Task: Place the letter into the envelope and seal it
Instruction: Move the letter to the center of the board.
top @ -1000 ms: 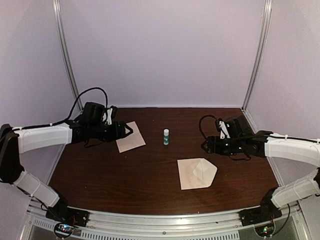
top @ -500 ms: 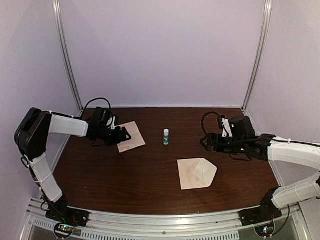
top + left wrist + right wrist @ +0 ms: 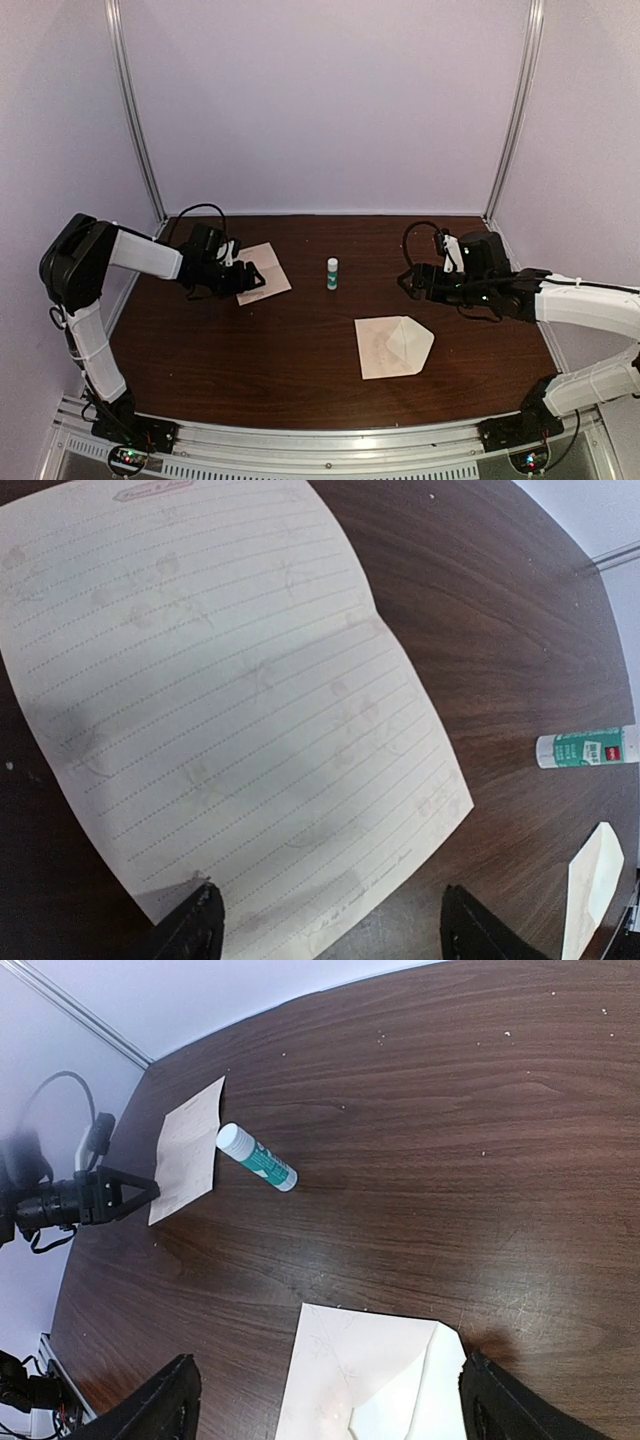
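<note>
Left gripper (image 3: 330, 932) spread wide at the letter's (image 3: 230, 700) left edge
Thin sheet, probably light and limp: pinch one corner. Right gripper (image 3: 330, 1400), also wide and empty, near the envelope (image 3: 365, 1385)

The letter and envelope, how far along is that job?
Done: nothing yet. The letter lies flat, apart from the envelope, whose flap lies open. In hand: the left jaws stand open over the letter's edge, gripping nothing; the right jaws hover open and empty near the envelope. Left: pick up the letter, slide it in, then seal the flap, probably with the glue stick.
</note>
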Available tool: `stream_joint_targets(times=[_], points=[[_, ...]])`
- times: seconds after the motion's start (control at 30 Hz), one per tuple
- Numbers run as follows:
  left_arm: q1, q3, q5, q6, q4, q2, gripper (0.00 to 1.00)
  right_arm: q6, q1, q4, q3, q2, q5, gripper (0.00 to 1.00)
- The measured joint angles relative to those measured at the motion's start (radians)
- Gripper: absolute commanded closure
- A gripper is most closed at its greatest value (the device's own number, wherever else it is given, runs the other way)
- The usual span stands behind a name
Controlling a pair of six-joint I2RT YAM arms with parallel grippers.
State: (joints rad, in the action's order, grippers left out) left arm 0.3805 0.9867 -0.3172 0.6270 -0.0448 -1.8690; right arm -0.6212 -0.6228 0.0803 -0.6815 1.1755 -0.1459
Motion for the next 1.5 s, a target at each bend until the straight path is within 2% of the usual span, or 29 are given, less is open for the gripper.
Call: stream_joint_targets(times=[0.23,0.5,0.67,0.87,1.0,1.1,1.2,1.33,1.5], points=[[0.0,-0.073,-0.012,-0.006,-0.068,0.023,0.25,-0.01,0.0,-0.003,0.0,0.0,-0.012,0.1],[0.052,-0.224,-0.029,0.032,-0.087,0.145,0.25,-0.014,0.001,-0.024,0.0,0.006,-0.031,0.1],[0.2,-0.3,-0.029,0.118,-0.101,0.211,0.25,-0.014,0.001,-0.033,0.0,0.017,-0.049,0.1],[0.443,-0.335,0.029,0.285,-0.103,0.259,0.25,-0.018,0.001,-0.05,0.006,0.017,-0.067,0.1],[0.518,-0.326,0.079,0.353,-0.072,0.322,0.22,-0.02,0.001,-0.052,0.008,0.018,-0.087,0.1],[0.512,-0.292,0.13,0.369,-0.033,0.407,0.21,-0.023,0.001,-0.055,0.011,0.02,-0.104,0.1],[0.459,-0.269,0.148,0.366,-0.016,0.486,0.2,-0.031,0.001,-0.068,0.014,0.032,-0.126,0.1],[0.305,-0.303,0.112,0.349,-0.011,0.551,0.21,-0.04,-0.005,-0.102,0.015,0.06,-0.152,0.11],[0.134,-0.39,0.053,0.313,-0.006,0.56,0.24,-0.048,-0.03,-0.123,0.015,0.1,-0.173,0.11]])
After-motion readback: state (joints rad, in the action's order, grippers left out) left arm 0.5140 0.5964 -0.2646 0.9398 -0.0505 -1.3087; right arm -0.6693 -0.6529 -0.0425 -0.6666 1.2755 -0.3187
